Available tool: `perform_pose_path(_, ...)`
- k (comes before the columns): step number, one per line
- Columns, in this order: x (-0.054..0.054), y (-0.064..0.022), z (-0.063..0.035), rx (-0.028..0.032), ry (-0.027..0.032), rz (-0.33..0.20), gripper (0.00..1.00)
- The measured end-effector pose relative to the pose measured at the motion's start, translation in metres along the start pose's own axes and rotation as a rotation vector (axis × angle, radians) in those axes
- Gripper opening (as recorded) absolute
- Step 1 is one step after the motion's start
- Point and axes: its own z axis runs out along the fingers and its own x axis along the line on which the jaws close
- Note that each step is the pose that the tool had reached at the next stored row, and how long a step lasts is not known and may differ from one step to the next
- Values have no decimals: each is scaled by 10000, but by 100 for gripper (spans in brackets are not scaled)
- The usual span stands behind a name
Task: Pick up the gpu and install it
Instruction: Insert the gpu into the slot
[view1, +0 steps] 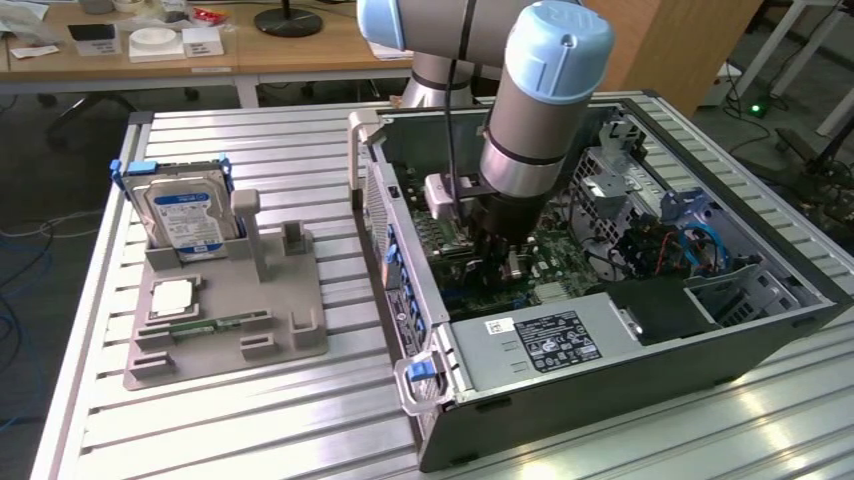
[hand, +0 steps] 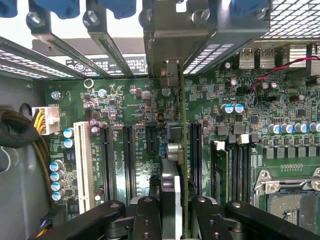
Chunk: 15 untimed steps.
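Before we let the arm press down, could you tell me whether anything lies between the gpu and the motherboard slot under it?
Nothing visible does. In the wrist view the claw holds the gpu edge-on above the motherboard, its silver bracket at the rear slot openings. The black expansion slots beside it look bare; the slot directly beneath is hidden by the card.

Lab: slatted bench (view1: 267, 400), desks (view1: 200, 55)

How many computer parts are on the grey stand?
3: hard drive upright at the far end, square chip flat in the middle, thin green memory stick beside it. None seems hidden.
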Motion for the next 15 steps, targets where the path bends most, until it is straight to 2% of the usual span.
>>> perform_pose_path(2, 1, 0, 1, 8, 8, 1, 29)
perform_pose_path(3, 2, -1, -4, 2, 19, -1, 35)
perform_pose_path(8, 2, -2, -17, 1, 23, -4, 35)
perform_pose_path(15, -5, -3, -168, 2, 20, -3, 35)
